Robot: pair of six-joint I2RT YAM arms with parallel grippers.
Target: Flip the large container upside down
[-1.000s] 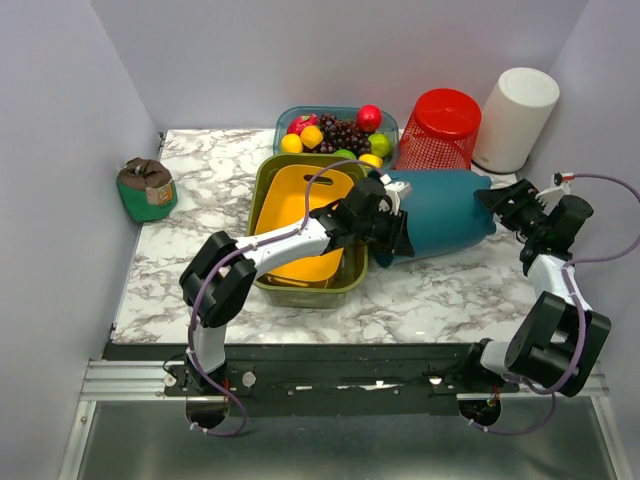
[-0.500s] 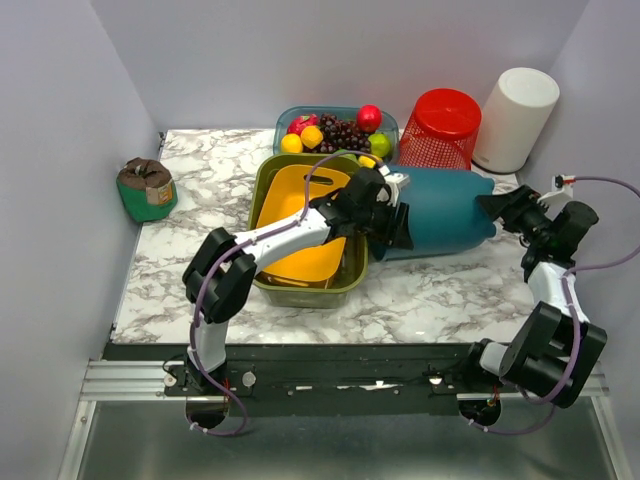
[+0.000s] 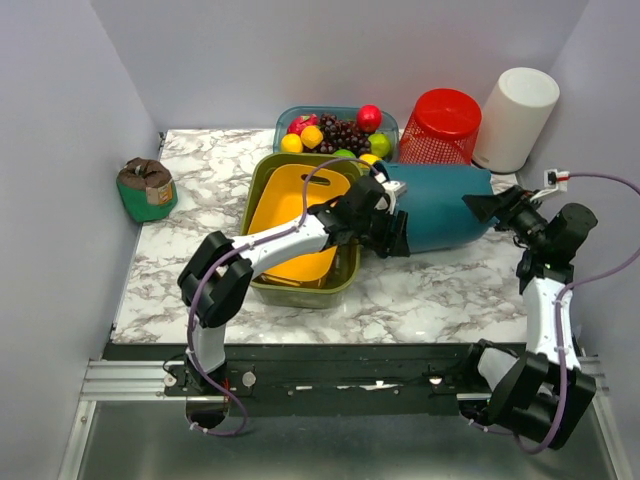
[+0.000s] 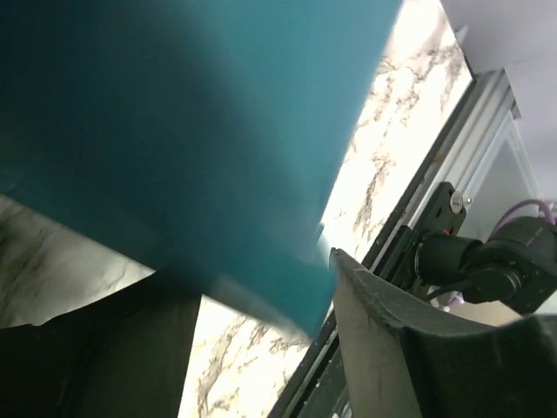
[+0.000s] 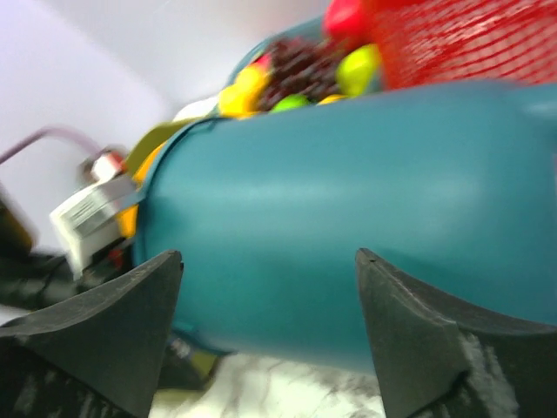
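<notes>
- One teal container [image 3: 445, 208] lies on its side on the worktop [image 3: 440, 285], its mouth facing the olive bin [image 3: 258, 190] and a red basket [image 3: 440, 125] just behind it.
- left gripper [image 3: 392, 232] is opening at the rim at the mouth.
- right gripper [image 3: 488, 207] sits at the base end, fingers spread wide, gripping nothing.

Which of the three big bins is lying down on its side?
The teal bin: it lies sideways, its open end toward the left. The red mesh basket and the white bin both stand on end behind it.
</notes>
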